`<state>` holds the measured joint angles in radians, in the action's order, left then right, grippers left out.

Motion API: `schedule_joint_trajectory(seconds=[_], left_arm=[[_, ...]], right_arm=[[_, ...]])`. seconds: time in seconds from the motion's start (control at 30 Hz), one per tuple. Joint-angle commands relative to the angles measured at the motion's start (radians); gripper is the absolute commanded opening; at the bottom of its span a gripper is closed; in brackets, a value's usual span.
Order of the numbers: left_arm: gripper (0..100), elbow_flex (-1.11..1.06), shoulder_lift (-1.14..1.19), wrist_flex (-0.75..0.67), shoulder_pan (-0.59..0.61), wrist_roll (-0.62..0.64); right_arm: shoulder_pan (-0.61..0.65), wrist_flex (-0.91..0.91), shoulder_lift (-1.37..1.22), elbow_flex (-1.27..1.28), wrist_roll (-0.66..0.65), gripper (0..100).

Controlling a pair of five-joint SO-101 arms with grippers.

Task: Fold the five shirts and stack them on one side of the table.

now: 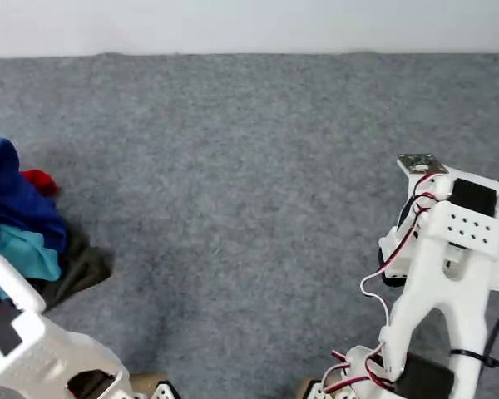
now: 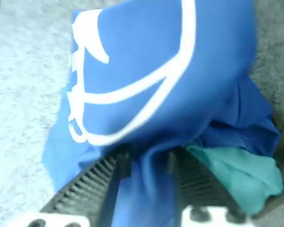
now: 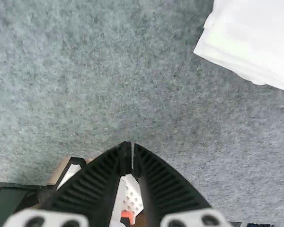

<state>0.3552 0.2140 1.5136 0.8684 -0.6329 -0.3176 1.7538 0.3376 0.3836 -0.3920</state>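
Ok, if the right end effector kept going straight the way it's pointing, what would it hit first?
Most likely the bare gray table cover: the right end effector, shut, points down at it. The white cloth lies off to the side of that line, though depth is unclear.

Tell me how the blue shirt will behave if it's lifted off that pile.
Probably floppy: the blue shirt creases and sags in soft folds. It may drag the teal shirt bunched against it. Cloth sits inside the ribbed left gripper, so slipping seems unlikely.
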Motion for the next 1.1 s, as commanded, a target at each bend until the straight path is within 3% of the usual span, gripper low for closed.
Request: schedule_joint_trajectory(seconds=[0.0,0.3,0.57,0.83,1.07], left_arm=[[1,0.048,0.017,-0.031,-0.044,-0.006],[1,0.131,-0.178,0.044,-0.209,0.014],[1,0.228,-0.367,0.032,-0.39,0.244],[1,0.234,-0.446,0.061,-0.787,0.321],[1,0.232,-0.35,0.104,-1.114,0.328]], right_arm=[[0.007,0.039,0.044,0.0,0.017,1.7],[0.005,0.041,0.044,0.0,0.031,1.6],[0.008,0.041,0.045,-0.002,0.031,1.6],[0.008,0.041,0.045,-0.002,0.031,1.6],[0.008,0.041,0.045,-0.002,0.031,1.6]])
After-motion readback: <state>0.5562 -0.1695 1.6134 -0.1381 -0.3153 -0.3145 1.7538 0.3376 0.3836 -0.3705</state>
